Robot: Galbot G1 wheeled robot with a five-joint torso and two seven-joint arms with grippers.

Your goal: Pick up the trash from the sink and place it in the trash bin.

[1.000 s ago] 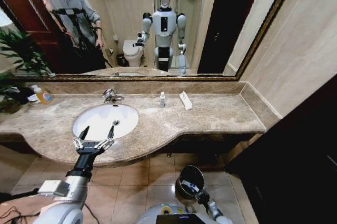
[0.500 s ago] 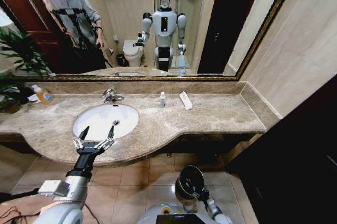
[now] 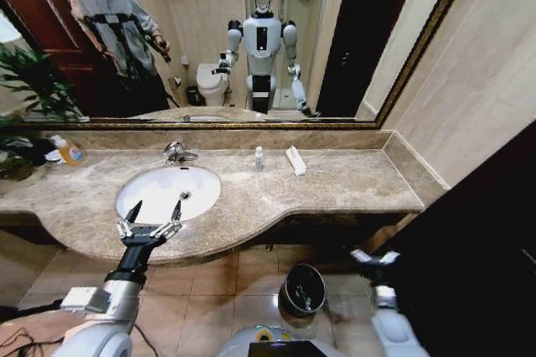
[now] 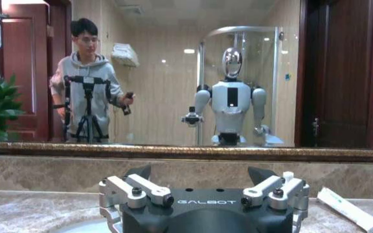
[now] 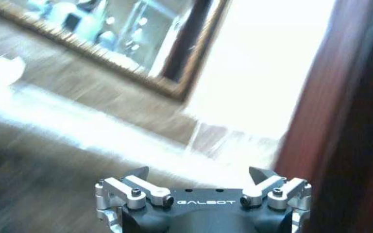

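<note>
Jaws spread, empty: left gripper [image 3: 154, 212] hovers at the sink's [image 3: 134, 199] near rim; right gripper [image 3: 374, 257], also spread, beside the trash bin [image 3: 302, 288].

The word "GALBOT" stands in pale capitals on the dark body of the left pincer [image 4: 203, 177], just below its 2 spread fingers. The same word "GALBOT" stands on the body of the right pincer [image 5: 201, 177]. The orange bottle with the white and blue label [image 3: 70, 152] on the table [image 3: 335, 181] seems to carry print, but it is too small to read.
</note>
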